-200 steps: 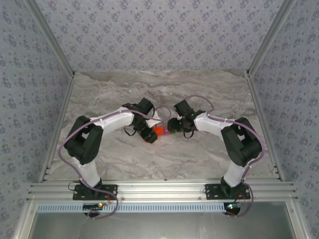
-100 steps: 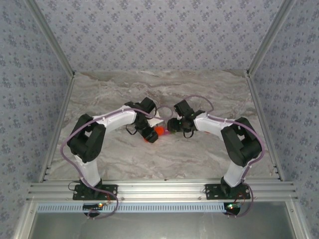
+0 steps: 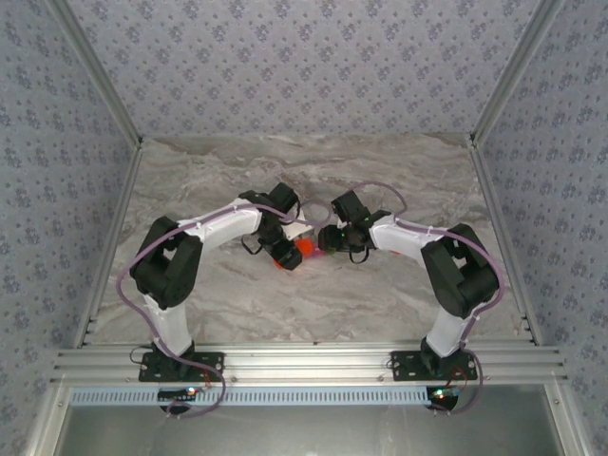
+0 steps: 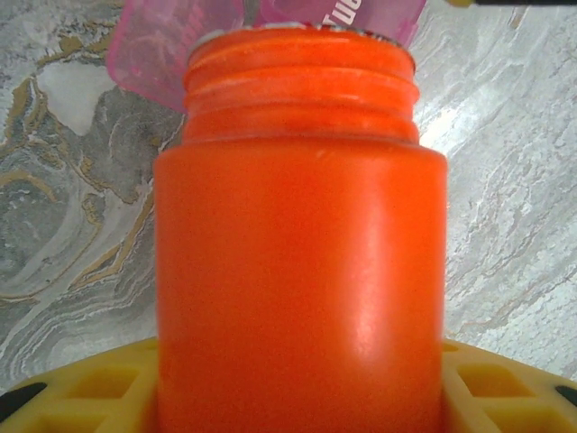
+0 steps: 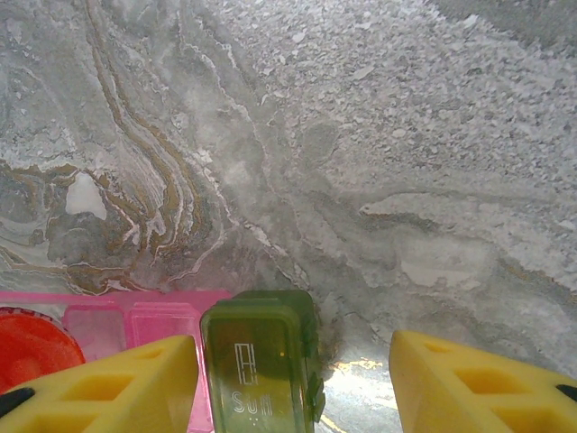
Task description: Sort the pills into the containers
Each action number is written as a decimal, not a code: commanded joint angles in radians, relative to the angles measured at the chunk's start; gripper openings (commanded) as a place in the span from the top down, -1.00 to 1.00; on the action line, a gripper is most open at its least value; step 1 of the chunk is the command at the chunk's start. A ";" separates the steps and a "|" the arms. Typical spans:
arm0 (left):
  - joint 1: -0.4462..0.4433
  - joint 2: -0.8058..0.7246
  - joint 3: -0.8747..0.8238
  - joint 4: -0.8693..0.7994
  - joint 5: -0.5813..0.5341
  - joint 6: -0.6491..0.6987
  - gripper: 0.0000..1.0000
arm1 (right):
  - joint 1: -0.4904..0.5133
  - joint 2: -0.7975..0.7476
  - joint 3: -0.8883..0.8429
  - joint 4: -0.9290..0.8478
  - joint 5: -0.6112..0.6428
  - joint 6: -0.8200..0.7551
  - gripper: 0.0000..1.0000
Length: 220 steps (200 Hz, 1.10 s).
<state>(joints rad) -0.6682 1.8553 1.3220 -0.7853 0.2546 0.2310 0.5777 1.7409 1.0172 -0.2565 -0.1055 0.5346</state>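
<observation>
1. The left jaws pinch a glossy, round orange bottle (image 4: 297, 253), its ribbed neck at top centre.
2. The right jaws are spread above the marbled counter (image 5: 361, 135); boxy, translucent pink-and-green containers (image 5: 257, 370) sit at bottom left.

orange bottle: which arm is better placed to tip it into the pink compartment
Left: the left gripper holds the orange bottle, mouth beside the pink compartment. The right gripper is open, straddling the olive-green compartment.

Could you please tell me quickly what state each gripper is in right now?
Left gripper: closed on the orange cylindrical plastic bottle.
Right gripper: open, with the olive-green plastic compartment between its jaws, not gripped.
</observation>
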 commanded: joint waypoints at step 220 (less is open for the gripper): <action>-0.031 0.041 0.106 -0.120 -0.051 -0.004 1.00 | 0.007 -0.018 -0.016 0.020 -0.029 0.031 0.02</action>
<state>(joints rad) -0.6903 1.8816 1.3899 -0.8661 0.2146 0.2272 0.5789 1.7409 1.0111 -0.2276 -0.1204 0.5529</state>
